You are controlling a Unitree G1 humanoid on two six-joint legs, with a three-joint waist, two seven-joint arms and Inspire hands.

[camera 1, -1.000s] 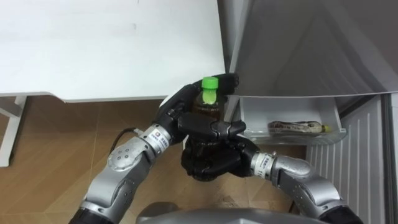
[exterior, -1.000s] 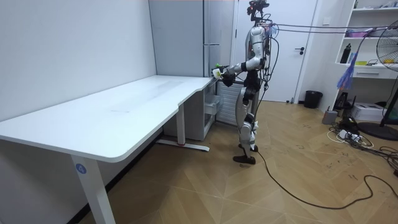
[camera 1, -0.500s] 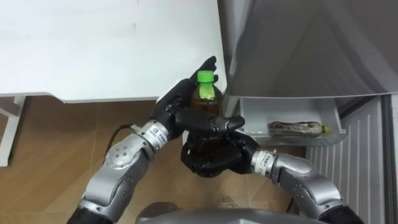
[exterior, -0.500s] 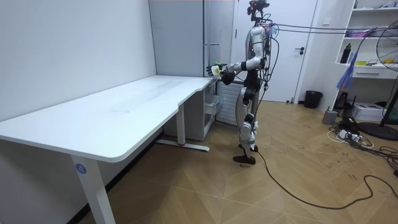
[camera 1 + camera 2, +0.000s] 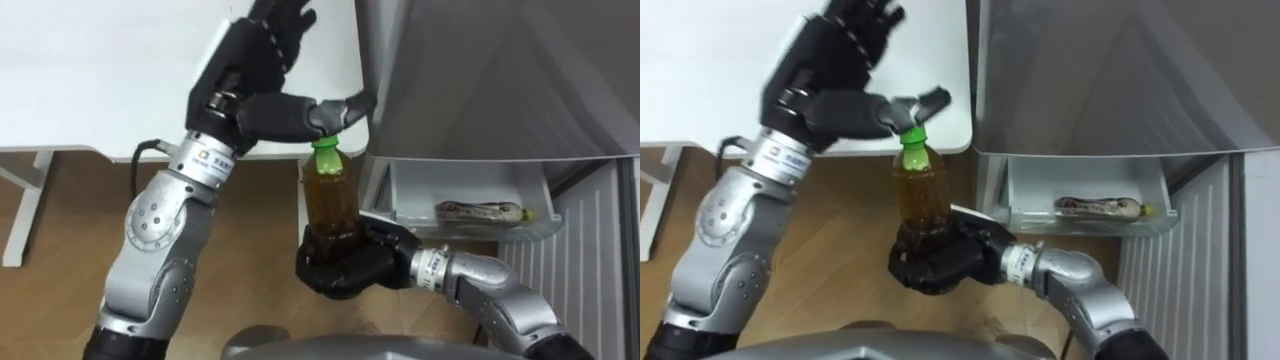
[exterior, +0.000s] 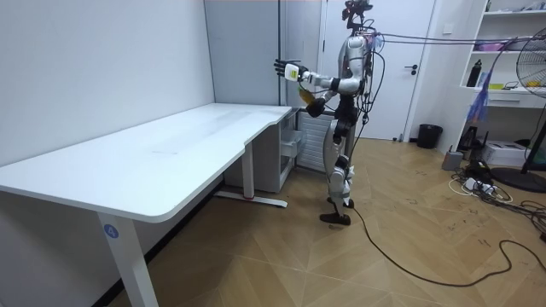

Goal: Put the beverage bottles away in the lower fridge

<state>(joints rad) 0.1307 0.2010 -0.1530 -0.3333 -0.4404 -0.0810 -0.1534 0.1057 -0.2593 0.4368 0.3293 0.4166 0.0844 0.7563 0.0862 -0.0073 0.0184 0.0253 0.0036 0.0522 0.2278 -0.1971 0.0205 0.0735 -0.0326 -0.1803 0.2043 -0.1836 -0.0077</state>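
The bottle [image 5: 331, 195] is held upright between the worktop [image 5: 100, 70] edge and the open fridge drawer [image 5: 402, 188], its base enclosed by the curled fingers of the right hand [image 5: 345, 268]. The left hand [image 5: 250, 85] is raised with fingers spread wide, the thumb lying just above the green cap [image 5: 326, 153]; contact cannot be determined. The bottle is judged nearly full, hence fairly heavy and prone to tipping in a base hold, with a smooth, slightly yielding plastic wall, so a firm hold round the mid-body is advised.
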